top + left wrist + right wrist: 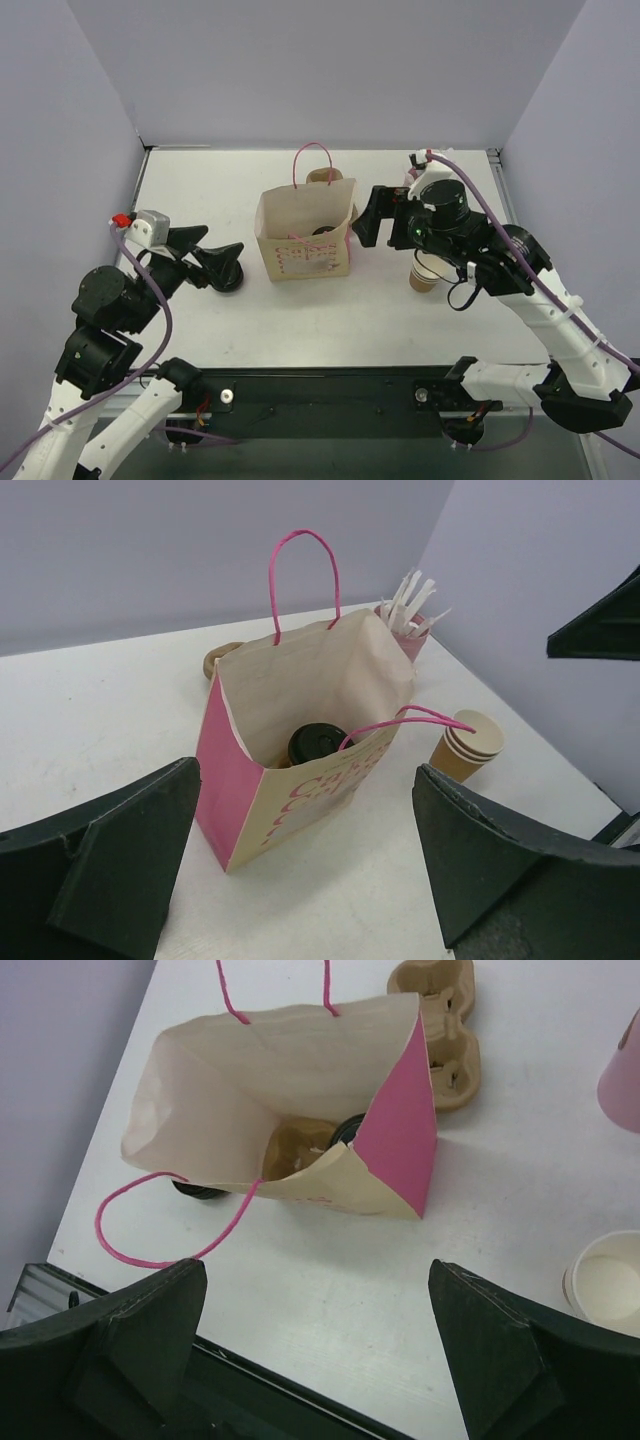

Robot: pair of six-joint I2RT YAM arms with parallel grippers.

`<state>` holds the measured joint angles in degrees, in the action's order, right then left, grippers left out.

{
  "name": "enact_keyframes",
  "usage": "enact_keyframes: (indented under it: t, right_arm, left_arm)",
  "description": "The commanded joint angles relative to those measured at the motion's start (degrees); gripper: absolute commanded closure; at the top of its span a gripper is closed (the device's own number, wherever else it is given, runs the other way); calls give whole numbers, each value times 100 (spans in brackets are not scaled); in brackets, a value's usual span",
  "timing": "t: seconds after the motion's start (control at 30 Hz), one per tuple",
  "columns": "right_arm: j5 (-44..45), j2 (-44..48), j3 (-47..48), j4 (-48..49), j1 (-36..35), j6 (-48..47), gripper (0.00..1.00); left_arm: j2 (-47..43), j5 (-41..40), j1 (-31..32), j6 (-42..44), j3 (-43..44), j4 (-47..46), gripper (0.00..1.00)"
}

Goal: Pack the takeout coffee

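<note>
Left jaws apart, right jaws apart, both empty.

Top view: paper bag (305, 240) mid-frame. Stacked kraft cups (428, 272) sit right of centre, under the right arm.

Left wrist: dark-lidded cup (315, 745) stands inside the bag, prob. one coffee packed.

Right wrist: that stack is at lower right, w/ white inside and rolled rim. Thin paper walls, so I'd squeeze gently, lift straight and clear the bag's floppy mouth.

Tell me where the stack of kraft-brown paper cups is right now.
In the top view, the stack of kraft-brown paper cups stands on the right side, just right of the pink-handled paper bag and apart from it.
</note>
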<state>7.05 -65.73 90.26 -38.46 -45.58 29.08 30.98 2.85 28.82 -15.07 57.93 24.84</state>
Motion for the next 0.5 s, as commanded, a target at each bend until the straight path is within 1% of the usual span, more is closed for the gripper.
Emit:
enact_keyframes:
  t: [0.0,0.1,0.23,0.47]
  right_arm:
    - [437,306,-385,40,-56,476,0]
    - [341,613,-745,347,-82,511,0]
    - [253,1123,-1553,1049,-109,467,0]
    - [411,1449,-1695,1130,-109,362,0]
  left_arm:
    - [-110,242,10,-356,-150,-551,3]
    - [-31,295,18,-470,-151,-454,3]
    - [127,347,19,-532,-142,-489,3]
    - [312,409,19,-629,-80,-524,3]
